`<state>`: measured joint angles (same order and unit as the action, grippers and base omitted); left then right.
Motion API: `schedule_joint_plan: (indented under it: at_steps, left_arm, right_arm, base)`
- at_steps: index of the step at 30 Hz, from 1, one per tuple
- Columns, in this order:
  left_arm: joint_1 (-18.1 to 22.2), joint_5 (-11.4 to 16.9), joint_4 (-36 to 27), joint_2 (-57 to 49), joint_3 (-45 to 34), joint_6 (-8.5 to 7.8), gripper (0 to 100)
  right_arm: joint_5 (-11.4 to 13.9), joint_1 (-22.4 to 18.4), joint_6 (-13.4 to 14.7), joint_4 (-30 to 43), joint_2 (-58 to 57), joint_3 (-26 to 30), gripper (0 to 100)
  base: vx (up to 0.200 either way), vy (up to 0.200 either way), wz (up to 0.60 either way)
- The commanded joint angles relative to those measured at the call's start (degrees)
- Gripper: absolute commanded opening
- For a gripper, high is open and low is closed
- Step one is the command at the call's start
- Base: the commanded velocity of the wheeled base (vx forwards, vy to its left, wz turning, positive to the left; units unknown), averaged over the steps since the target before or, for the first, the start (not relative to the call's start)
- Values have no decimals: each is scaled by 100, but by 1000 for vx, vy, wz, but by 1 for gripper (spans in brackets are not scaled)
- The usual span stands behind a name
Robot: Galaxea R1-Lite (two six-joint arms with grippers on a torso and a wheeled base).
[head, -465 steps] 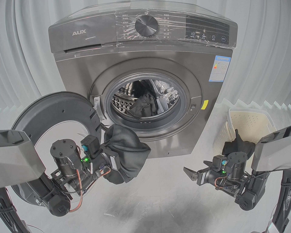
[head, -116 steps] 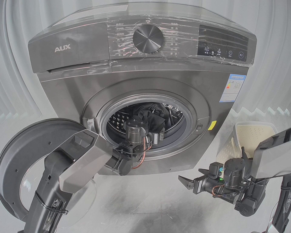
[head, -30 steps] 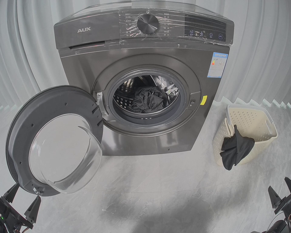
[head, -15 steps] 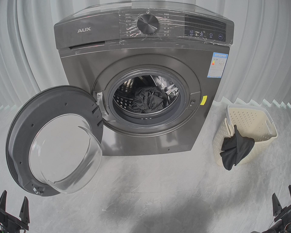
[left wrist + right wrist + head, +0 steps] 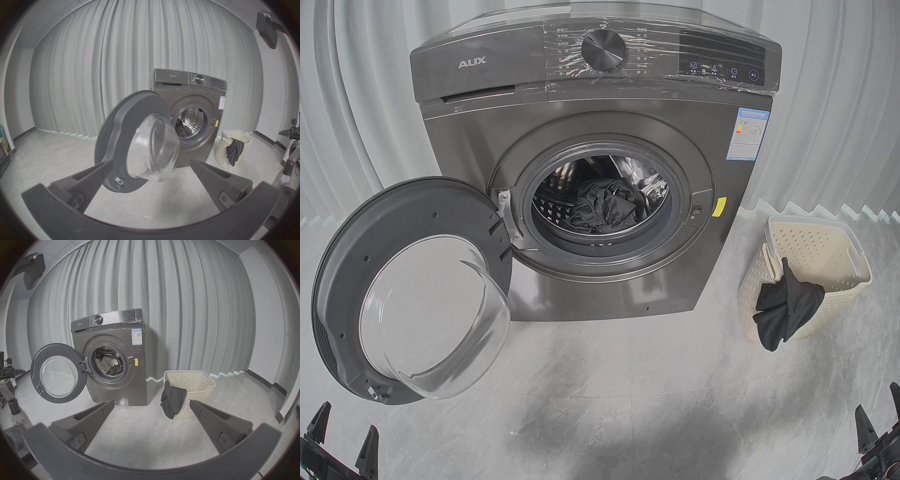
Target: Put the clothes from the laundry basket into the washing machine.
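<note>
The grey washing machine (image 5: pixel 594 125) stands with its round door (image 5: pixel 412 287) swung open to the left. Dark clothes (image 5: pixel 603 206) lie in the drum. A cream laundry basket (image 5: pixel 819 262) sits on the floor to the machine's right, and a dark garment (image 5: pixel 784 306) hangs over its front rim. My left gripper (image 5: pixel 340 434) is open at the lower left, far from the machine. My right gripper (image 5: pixel 878 419) is open at the lower right, in front of the basket. In the wrist views both grippers (image 5: pixel 150 170) (image 5: pixel 150 410) hold nothing.
Pale curtains (image 5: pixel 350 94) run behind the machine. Grey floor (image 5: pixel 631 387) stretches between me and the machine. The open door juts out into the floor on the left side. The basket (image 5: pixel 190 385) stands close to the curtain.
Since 3.9 s ago I have backed away from the machine and the left arm has come out of the drum. Over the last second both grippers have stayed low at the lower corners, shifting only slightly.
</note>
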<state>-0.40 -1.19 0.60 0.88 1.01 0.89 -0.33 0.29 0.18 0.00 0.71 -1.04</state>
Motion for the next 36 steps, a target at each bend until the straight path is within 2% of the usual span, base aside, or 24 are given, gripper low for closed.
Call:
schedule_joint_plan:
  at_steps: [1,15,36]
  left_arm:
    - [40,102,-51,-88,-92,43,100]
    - [40,93,-42,-88,-84,131,100]
    - [31,93,-42,-88,-84,131,100]
  right_arm:
    - [121,-3,-27,0,-53,104,100]
    - [121,-3,-27,0,-53,104,100]
    - [121,-3,-27,0,-53,104,100]
  base:
    - [0,-200,0]
    - [0,-200,0]
    - [0,-200,0]
